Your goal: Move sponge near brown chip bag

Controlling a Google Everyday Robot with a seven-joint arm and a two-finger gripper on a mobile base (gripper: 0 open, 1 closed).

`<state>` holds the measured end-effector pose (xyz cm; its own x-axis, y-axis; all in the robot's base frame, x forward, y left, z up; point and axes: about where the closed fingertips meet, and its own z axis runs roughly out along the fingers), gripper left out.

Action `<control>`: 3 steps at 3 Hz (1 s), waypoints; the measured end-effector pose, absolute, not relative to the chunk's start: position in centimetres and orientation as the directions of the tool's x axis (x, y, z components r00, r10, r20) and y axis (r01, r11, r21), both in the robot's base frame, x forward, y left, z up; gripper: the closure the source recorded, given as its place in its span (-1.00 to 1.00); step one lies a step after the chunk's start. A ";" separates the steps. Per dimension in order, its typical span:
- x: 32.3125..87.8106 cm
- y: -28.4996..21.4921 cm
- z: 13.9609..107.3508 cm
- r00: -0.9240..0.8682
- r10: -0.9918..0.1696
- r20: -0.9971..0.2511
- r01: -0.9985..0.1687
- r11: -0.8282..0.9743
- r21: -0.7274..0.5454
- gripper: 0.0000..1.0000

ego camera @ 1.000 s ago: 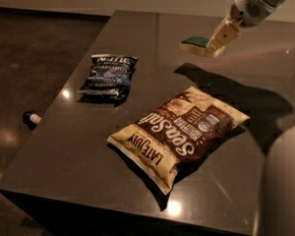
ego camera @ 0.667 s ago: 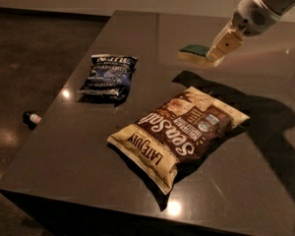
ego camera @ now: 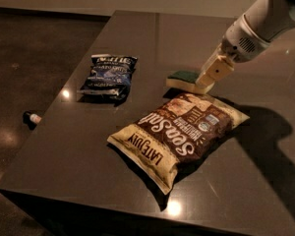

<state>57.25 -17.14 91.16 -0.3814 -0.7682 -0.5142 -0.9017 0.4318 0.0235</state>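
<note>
The sponge [ego camera: 184, 79], green on top with a pale yellow base, sits low at the tabletop just beyond the far edge of the brown chip bag [ego camera: 179, 130]. The bag lies flat in the middle of the dark table [ego camera: 88, 151], with "Sea Salt" and "Late July" lettering. My gripper [ego camera: 206, 80] comes in from the upper right on a white arm and is opening at the sponge's right end. I cannot tell whether the sponge rests on the table or hangs just above it.
A smaller dark blue-black chip bag [ego camera: 109, 74] lies on the table to the left of the sponge. A small dark object with a light end [ego camera: 32, 117] lies on the floor left of the table. The table's front edge runs along the bottom.
My gripper has carried the sponge down and to the left, from higher over the far right of the table to just beyond the brown bag's far edge.
</note>
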 end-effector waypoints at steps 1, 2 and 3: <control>57.2 -16.9 90.6 -0.383 -0.771 -0.509 -0.903 0.428 0.031 -0.73; 57.3 -16.7 90.5 -0.381 -0.771 -0.511 -0.904 0.426 0.031 -1.00; 57.3 -16.7 90.5 -0.381 -0.771 -0.511 -0.904 0.426 0.031 -1.00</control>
